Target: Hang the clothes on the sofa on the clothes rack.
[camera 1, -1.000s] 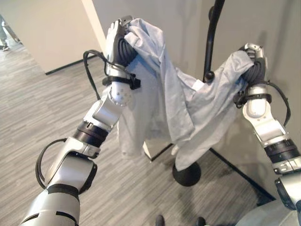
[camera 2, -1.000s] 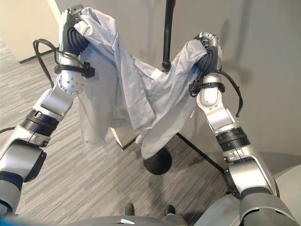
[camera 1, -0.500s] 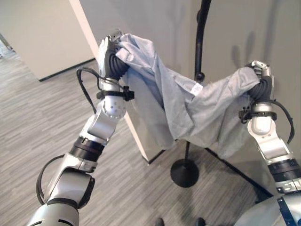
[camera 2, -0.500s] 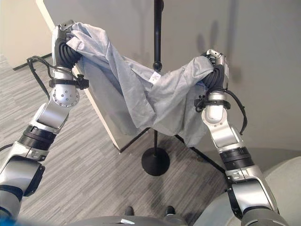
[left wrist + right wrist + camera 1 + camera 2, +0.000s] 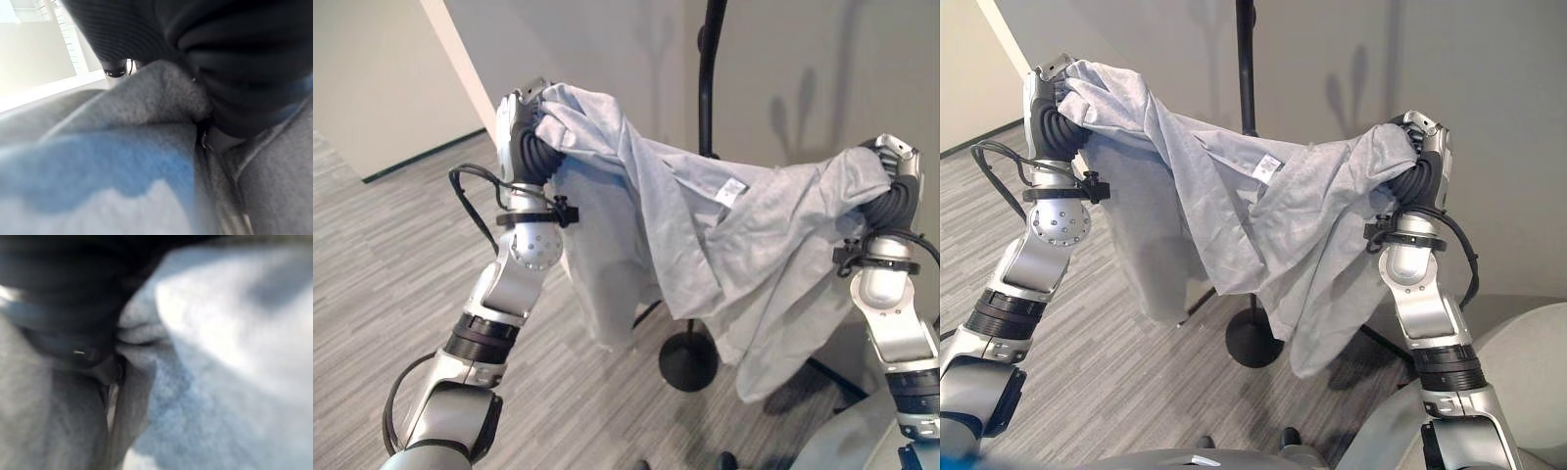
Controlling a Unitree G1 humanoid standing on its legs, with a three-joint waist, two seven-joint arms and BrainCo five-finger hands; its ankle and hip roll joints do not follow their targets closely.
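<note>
A pale grey shirt (image 5: pixel 705 245) hangs spread and sagging before the black rack pole (image 5: pixel 707 78), apparently not touching it.

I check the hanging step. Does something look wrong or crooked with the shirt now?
The grey shirt is not on the black rack pole. It sags between the raised left hand and right hand, bunched and uneven, with one end drooping toward the round rack base. No damage is visible.

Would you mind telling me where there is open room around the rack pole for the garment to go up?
Free: the pole above the grey shirt, between left hand and right hand. Crowded: below, where cloth covers the middle of the pole.
</note>
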